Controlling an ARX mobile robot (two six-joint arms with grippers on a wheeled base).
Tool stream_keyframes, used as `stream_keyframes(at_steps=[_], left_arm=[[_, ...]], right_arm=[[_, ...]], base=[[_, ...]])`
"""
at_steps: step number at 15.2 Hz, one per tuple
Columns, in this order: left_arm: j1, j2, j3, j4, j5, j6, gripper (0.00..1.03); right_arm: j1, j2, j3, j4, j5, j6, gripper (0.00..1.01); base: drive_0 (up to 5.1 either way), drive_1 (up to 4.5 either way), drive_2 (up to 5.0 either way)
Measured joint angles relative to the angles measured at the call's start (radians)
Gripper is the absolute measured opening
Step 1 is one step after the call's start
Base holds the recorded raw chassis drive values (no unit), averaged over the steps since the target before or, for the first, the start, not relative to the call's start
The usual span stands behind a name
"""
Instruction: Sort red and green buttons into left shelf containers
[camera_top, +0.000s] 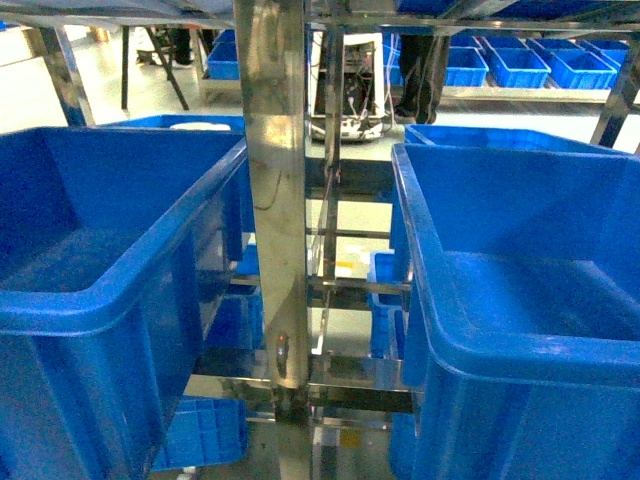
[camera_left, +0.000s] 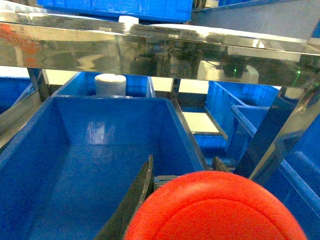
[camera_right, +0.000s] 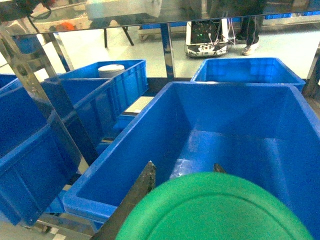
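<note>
The red button fills the lower left wrist view, cap toward the camera. My left gripper is shut on it, a dark finger showing on each side of the cap. It hangs above a deep blue container. In the right wrist view my right gripper is shut on the green button, over another blue container. The head view shows two big blue containers, left and right, with no gripper in sight.
A shiny steel post stands between the two bins. A steel shelf beam runs overhead and a slanted brace is at the right. A white cylinder sits in a bin behind. More blue bins line the far shelf.
</note>
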Motion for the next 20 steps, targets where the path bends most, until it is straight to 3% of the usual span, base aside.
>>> stream_keyframes(at_steps=[3,6,10,11,12,14,16,18,19,20], left_arm=[[0.0,-0.003,0.0,0.001,0.0,0.0,0.27],[0.0,-0.003,0.0,0.0,0.0,0.0,0.27],[0.0,-0.003,0.0,0.0,0.0,0.0,0.27],[0.0,-0.003,0.0,0.0,0.0,0.0,0.27],[0.0,-0.002,0.0,0.0,0.0,0.0,0.27],[0.0,-0.003,0.0,0.0,0.0,0.0,0.27],[0.0,-0.003,0.0,0.0,0.0,0.0,0.27],[0.0,-0.003,0.0,0.0,0.0,0.0,0.27],[0.001,-0.003,0.0,0.0,-0.001,0.0,0.27],[0.001,-0.002,0.0,0.0,0.0,0.0,0.27]], right_arm=[[0.048,0.096,0.001,0.097,0.044,-0.003,0.27],[0.082,0.299,0.005,0.255,0.134,-0.07,0.27],[0.105,0.599,0.083,0.362,0.186,-0.132,0.27],[0.095,0.738,0.116,0.405,0.237,-0.138,0.27],[0.031,0.651,0.029,0.547,0.267,-0.149,0.61],[0.031,0.571,-0.009,0.575,0.264,-0.157,0.68],[0.017,0.434,-0.063,0.539,0.237,-0.157,0.79],[-0.032,0.149,-0.147,0.34,0.182,-0.151,1.0],[-0.056,-0.002,-0.15,0.228,0.171,-0.147,0.98],[-0.04,-0.179,-0.144,0.147,0.19,-0.148,0.98]], base=[[0.0,0.0,0.0],[0.0,0.0,0.0],[0.0,0.0,0.0],[0.0,0.0,0.0],[0.0,0.0,0.0],[0.0,0.0,0.0],[0.0,0.0,0.0],[0.0,0.0,0.0],[0.0,0.0,0.0],[0.0,0.0,0.0]])
